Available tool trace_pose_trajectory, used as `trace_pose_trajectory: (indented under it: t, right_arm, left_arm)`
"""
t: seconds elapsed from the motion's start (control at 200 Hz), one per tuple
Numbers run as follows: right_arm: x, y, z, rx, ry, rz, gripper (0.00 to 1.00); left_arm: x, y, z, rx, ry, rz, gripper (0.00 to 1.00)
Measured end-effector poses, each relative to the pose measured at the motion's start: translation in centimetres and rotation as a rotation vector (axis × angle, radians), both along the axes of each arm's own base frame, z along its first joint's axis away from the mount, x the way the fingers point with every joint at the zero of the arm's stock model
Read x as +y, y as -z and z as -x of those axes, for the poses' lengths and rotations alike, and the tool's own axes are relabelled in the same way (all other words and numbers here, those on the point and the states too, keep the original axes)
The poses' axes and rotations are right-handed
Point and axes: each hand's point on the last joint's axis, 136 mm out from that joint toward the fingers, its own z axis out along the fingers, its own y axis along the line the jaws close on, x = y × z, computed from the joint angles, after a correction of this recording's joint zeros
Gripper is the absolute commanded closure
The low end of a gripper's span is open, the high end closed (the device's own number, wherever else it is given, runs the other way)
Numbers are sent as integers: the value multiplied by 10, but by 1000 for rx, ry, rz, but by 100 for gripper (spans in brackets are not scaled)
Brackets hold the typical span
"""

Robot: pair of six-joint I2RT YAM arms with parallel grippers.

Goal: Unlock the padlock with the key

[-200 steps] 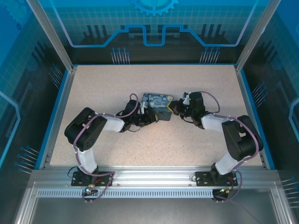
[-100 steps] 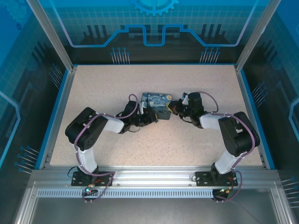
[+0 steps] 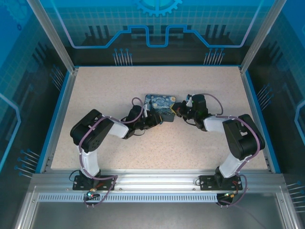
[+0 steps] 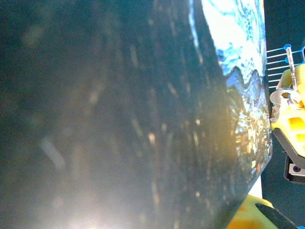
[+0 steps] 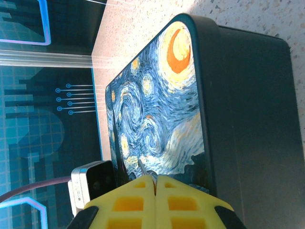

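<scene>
1. Since a second ago the left arm (image 3: 95, 131) has carried its bent elbow a little toward the middle of the table, and the right arm (image 3: 238, 136) has drawn its elbow slightly inward. Both wrists are about where they were.
2. The table (image 3: 119, 86) is a pale speckled surface with a blue rim.
3. The two arms reach in from opposite sides and meet at the blue painted box (image 3: 160, 105).
4. The box lies flat near the centre of the table with its swirled blue and yellow lid facing up. Its walls are dark. In the left wrist view one dark wall sits right against the lens, blurred, with a strip of the painted lid at the upper right.
5. The right gripper (image 5: 155, 180) is at the box's right edge. Its yellow fingers are pressed together, pinching the key.
6. The left gripper (image 3: 155, 119) sits at the box's near left corner, touching or just beside it. One of its yellow fingers (image 4: 245, 214) shows at the bottom of its own view. The jaws stand apart.
7. The key (image 5: 142, 167) is a thin grey sliver poking out from between the right gripper's fingertips. Its tip lies over the painted lid near the edge. Whether it touches the lid cannot be told.
</scene>
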Motion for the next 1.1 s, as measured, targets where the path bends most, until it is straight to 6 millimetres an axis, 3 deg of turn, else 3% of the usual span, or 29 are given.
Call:
trace_pose_trajectory:
  t: [1.1]
  right_arm:
    - [5, 0, 0, 1, -1, 9, 100]
  left_arm:
    - [-19, 2, 0, -322, -21, -93, 59]
